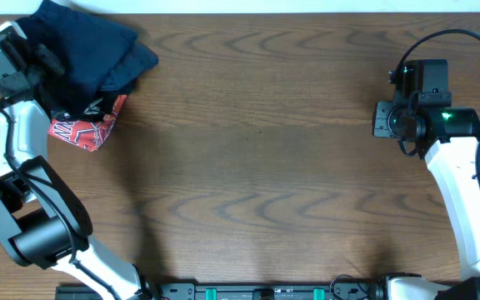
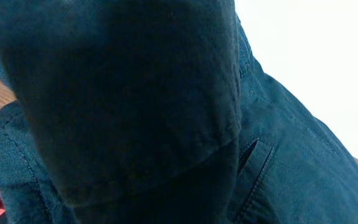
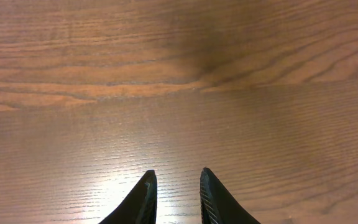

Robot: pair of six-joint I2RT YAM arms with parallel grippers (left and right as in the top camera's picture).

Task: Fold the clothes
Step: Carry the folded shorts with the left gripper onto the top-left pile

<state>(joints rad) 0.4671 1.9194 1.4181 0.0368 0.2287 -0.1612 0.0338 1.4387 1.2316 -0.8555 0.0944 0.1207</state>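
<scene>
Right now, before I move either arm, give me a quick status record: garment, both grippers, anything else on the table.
clothes: navy garment, bunched at the far left corner, not folded
left gripper: at the garment; fingers hidden by fabric, grip unclear
right gripper: over bare table, fingers slightly apart, holding nothing
other: red printed cloth, partly under the garment

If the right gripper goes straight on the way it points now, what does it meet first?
Most likely the bare wooden table; the right gripper has nothing else ahead in its wrist view, though depth is unclear.
</scene>
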